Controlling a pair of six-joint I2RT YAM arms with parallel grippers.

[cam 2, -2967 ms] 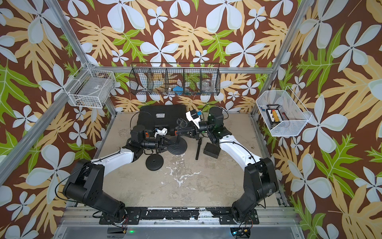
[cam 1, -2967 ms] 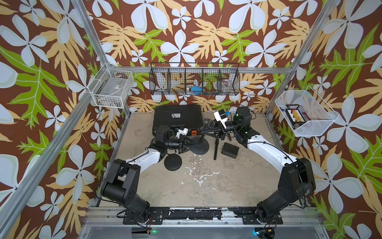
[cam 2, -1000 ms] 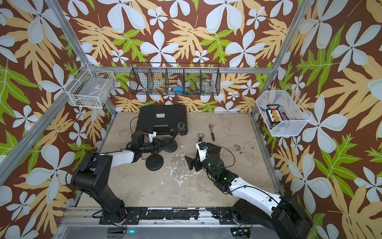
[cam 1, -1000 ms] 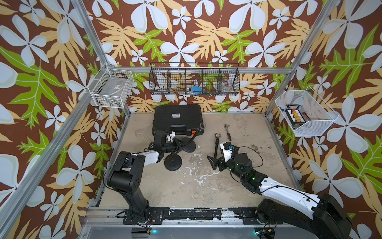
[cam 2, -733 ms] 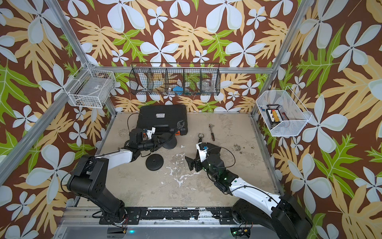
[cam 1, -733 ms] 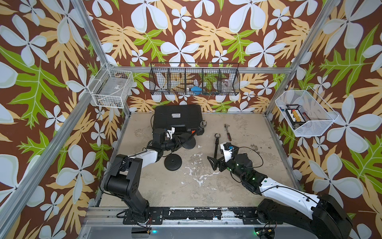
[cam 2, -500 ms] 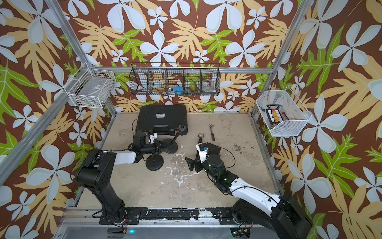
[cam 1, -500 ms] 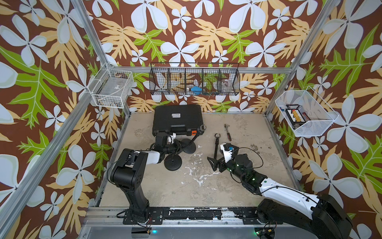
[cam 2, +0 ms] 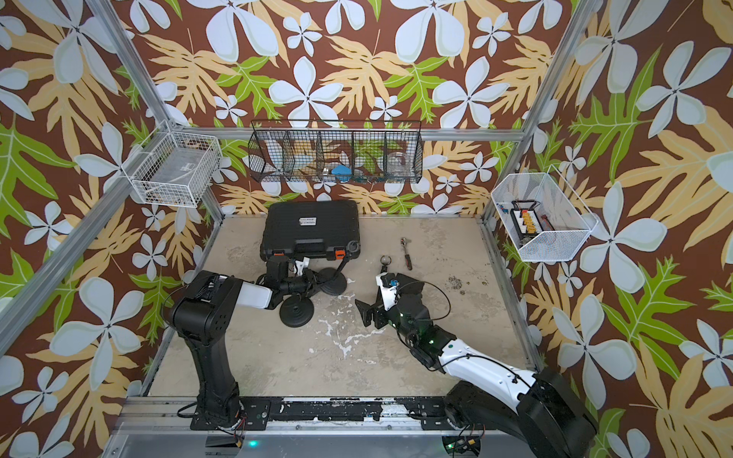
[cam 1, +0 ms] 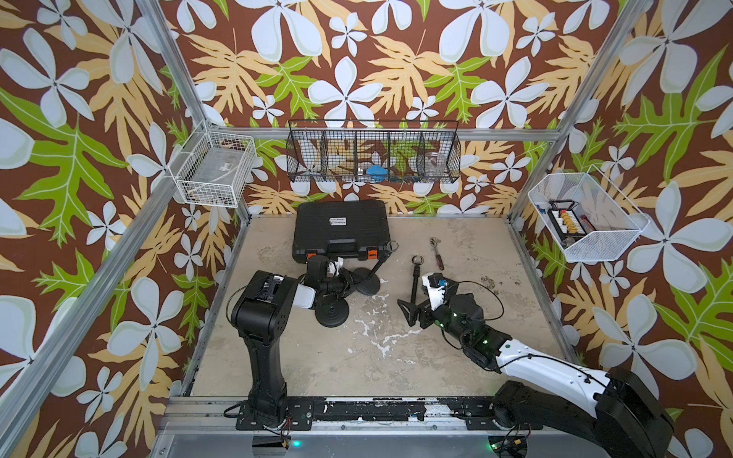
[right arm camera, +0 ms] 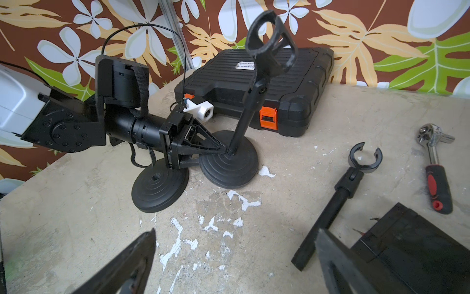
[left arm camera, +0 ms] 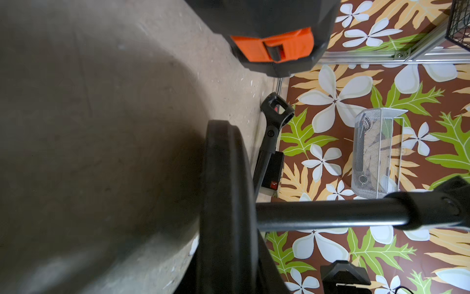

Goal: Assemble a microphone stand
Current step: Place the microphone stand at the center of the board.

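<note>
My left gripper point(cam 1: 350, 284) is shut on the rim of a round black base point(right arm camera: 229, 165) that is held tilted just over the table in front of the case. A black pole point(right arm camera: 245, 112) stands in this base, topped by a clip point(right arm camera: 269, 48). The left wrist view shows the same base point(left arm camera: 229, 193) edge on, with the pole point(left arm camera: 330, 216) running out of it. A second base point(cam 1: 332, 311) lies loose beside the first. A loose pole with a clip point(right arm camera: 338, 196) lies flat near my right gripper point(right arm camera: 236, 254), which is open, holds nothing and hovers low over the table.
A closed black case point(cam 1: 340, 230) with orange latches sits at the back. A ratchet wrench point(cam 1: 437, 253) lies right of the loose pole. A small black box point(right arm camera: 407, 241) sits under my right wrist. Wire baskets point(cam 1: 373, 156) hang on the walls.
The left arm's elbow has swung up and forward while its gripper stays shut on the base and has come down with it. The right arm has come down and its gripper has opened.
</note>
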